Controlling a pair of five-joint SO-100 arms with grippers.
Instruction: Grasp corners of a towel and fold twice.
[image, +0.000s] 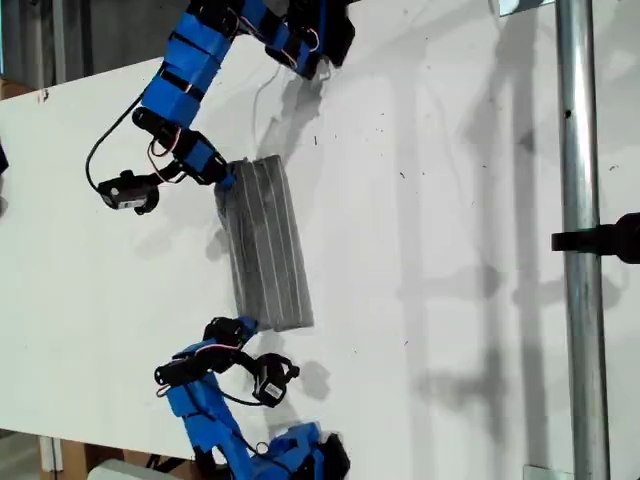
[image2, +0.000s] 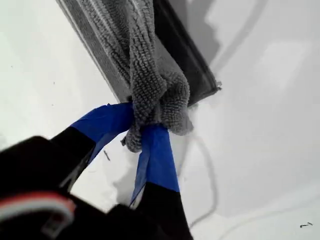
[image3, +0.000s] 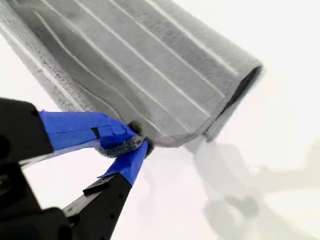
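Towel (image2: 150, 65) in first wrist view: far end cut off by the picture's edge; the corner is bunched between the fingers of my first claw (image2: 141, 132), its tip hidden.
Towel in second wrist view: most runs out of frame; the corner pinched in my second claw (image3: 131, 144) is mostly covered.
Arm bases in exterior view: cut off by the picture's edges.
Tabletop (image: 450, 250) specks: too small to tell.

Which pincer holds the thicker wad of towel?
My first pincer: a fat bunch of grey striped cloth towel fills it; my second pincer nips only an edge.
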